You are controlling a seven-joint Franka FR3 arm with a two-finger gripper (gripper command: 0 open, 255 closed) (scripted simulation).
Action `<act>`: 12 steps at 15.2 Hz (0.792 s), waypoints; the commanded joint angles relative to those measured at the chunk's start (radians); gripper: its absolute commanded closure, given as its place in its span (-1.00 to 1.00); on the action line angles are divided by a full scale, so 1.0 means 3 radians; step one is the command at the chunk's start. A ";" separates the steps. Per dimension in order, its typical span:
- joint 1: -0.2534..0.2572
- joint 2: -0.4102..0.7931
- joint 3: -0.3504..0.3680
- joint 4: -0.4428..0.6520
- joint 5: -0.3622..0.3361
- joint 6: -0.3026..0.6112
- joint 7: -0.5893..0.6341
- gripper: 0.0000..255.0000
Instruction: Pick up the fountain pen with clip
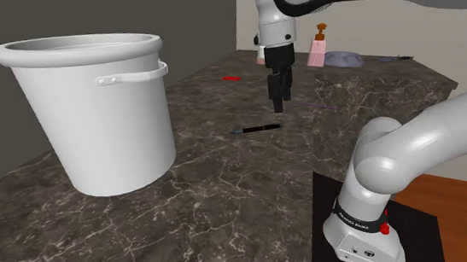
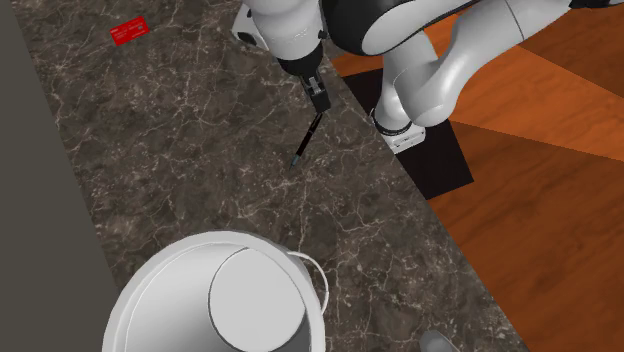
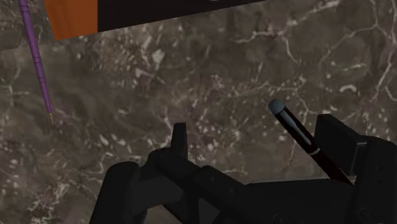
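Observation:
A slim black fountain pen point(image 1: 257, 128) with a silver clip lies flat on the dark marble counter point(image 1: 228, 195). My black gripper point(image 1: 279, 102) hangs just above the counter beside the pen's end nearer the stand, pointing down. From the second exterior view, the gripper point(image 2: 320, 100) is over the upper end of the pen point(image 2: 308, 138). Seen from the wrist, the gripper point(image 3: 254, 130) is open. The pen point(image 3: 298, 130) lies between the fingers, close to one finger point(image 3: 340, 143) and well clear of the other; they do not clasp it.
A big white bucket point(image 1: 93, 111) stands on the counter at the shoulder view's left. A red item point(image 1: 232, 78), a pink bottle point(image 1: 318, 52) and a greyish lump point(image 1: 348, 59) sit farther back. A purple pen point(image 3: 38, 63) lies nearby. The stand point(image 1: 368, 226) adjoins the counter's edge.

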 commanded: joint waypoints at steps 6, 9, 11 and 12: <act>0.0585 0.0109 0.0045 -0.0029 0.0011 0.0478 -0.0978 -1.00; 0.0836 0.0103 0.0063 -0.0067 0.0028 0.0660 -0.1389 -1.00; 0.0837 0.0091 0.0065 -0.0164 0.0030 0.0745 -0.1388 -1.00; 0.0838 0.0087 0.0066 -0.0211 0.0031 0.0788 -0.1388 -1.00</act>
